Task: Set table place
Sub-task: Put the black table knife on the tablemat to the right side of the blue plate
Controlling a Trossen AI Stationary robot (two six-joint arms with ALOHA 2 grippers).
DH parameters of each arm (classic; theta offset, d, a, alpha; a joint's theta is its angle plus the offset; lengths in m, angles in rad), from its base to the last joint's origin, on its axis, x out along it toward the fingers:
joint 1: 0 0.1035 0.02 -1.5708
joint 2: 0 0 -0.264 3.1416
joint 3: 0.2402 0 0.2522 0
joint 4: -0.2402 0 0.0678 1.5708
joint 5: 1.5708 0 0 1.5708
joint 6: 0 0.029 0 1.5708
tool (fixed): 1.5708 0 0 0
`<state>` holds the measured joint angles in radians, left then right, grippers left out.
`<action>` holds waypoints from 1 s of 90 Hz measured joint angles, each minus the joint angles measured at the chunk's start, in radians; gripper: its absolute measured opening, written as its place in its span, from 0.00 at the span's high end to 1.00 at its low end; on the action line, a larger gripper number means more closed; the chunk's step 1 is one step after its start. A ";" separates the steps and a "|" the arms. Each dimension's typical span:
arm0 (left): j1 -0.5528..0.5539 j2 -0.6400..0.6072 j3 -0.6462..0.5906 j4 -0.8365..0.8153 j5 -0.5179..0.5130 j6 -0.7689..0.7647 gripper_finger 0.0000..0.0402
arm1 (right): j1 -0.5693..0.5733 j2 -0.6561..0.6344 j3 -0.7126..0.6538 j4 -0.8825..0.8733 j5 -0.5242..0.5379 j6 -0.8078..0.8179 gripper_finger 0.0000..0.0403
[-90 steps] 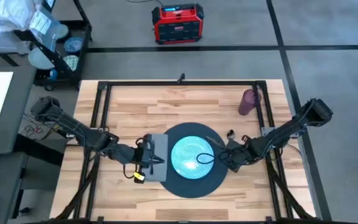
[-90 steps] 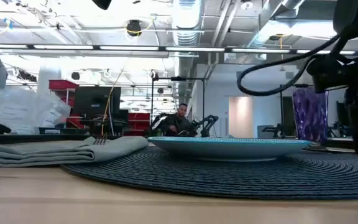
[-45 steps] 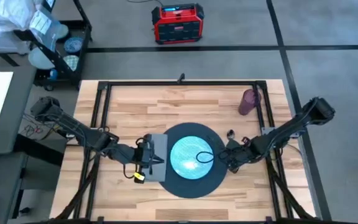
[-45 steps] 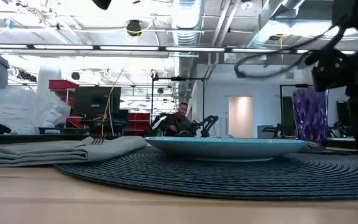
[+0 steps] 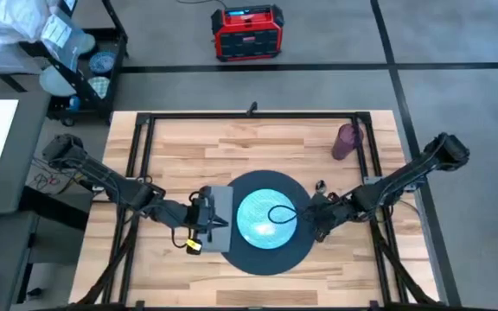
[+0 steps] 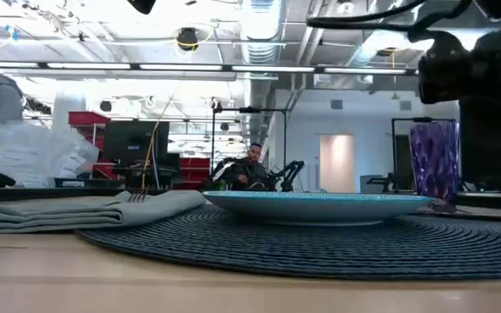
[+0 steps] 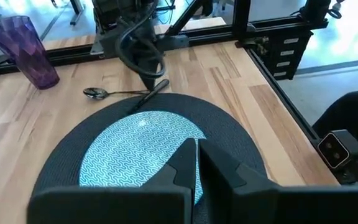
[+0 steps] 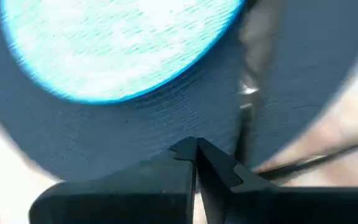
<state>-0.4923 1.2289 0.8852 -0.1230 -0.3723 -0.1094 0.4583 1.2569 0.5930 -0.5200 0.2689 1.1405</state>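
Right pincer (image 5: pixel 316 216) sits low at the mat's (image 5: pixel 262 259) edge on its own side, fingers clenched together with nothing between them, per the right wrist view (image 8: pixel 196 149). A knife (image 7: pixel 146 101) lies just past its tips, blade on the mat rim, handle angling off onto the tabletop (image 5: pixel 258 138). The spoon (image 7: pixel 107 93) lies just beyond that, on bare wood, bowl end toward the purple cup (image 5: pixel 347 141), which stands well apart toward the far corner.

Left pincer (image 5: pixel 204 223) is parked over the grey napkin (image 5: pixel 217 206), on the opposite side of the plate (image 5: pixel 264 216). Its fingers look pressed together and empty (image 7: pixel 196 163). The low view shows fork tines (image 6: pixel 139 197) on the napkin, so that side looks finished.

My read: the step in hand is squaring the knife beside the plate. Suggestions:
- Closed tips suit a nudge. To lift instead, open first; the knife lies flat, so the tips must straddle the handle, not the blade.
- Work from the handle end on the wood. The woven mat will drag the blade.
- Push slowly and parallel to the plate edge. A fast push could skate the knife into the spoon or under the plate rim.
- Stay low, but don't catch the mat edge, or the plate shifts with it.

Spoon comes next, outside the knife.
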 joint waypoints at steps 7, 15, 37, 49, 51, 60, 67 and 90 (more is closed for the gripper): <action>0.000 0.000 0.000 -0.001 0.000 -0.001 1.00 | 0.000 -0.001 0.000 -0.112 0.022 0.083 1.00; 0.000 0.000 0.000 -0.009 0.000 -0.006 1.00 | 0.012 0.000 0.000 -0.140 -0.011 0.112 1.00; 0.000 0.000 0.000 -0.023 0.000 -0.008 1.00 | 0.095 0.007 0.000 -0.154 -0.041 0.219 1.00; 0.000 0.000 0.000 -0.023 0.000 -0.008 1.00 | 0.157 0.008 0.000 -0.160 -0.062 0.290 1.00; 0.000 0.000 0.000 -0.023 0.000 -0.008 1.00 | 0.166 0.008 0.000 -0.161 -0.063 0.303 1.00; 0.000 0.000 0.000 -0.023 0.000 -0.010 1.00 | 0.201 0.008 0.000 -0.160 -0.065 0.349 1.00; 0.000 0.000 0.000 -0.023 0.000 -0.011 1.00 | 0.219 0.008 -0.010 -0.145 -0.066 0.376 1.00; 0.000 0.000 0.000 -0.023 0.000 -0.026 1.00 | 0.236 0.008 -0.072 -0.049 -0.072 0.422 1.00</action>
<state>-0.4923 1.2285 0.8852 -0.1463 -0.3721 -0.1356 0.6941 1.2648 0.5215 -0.5687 0.1966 1.5627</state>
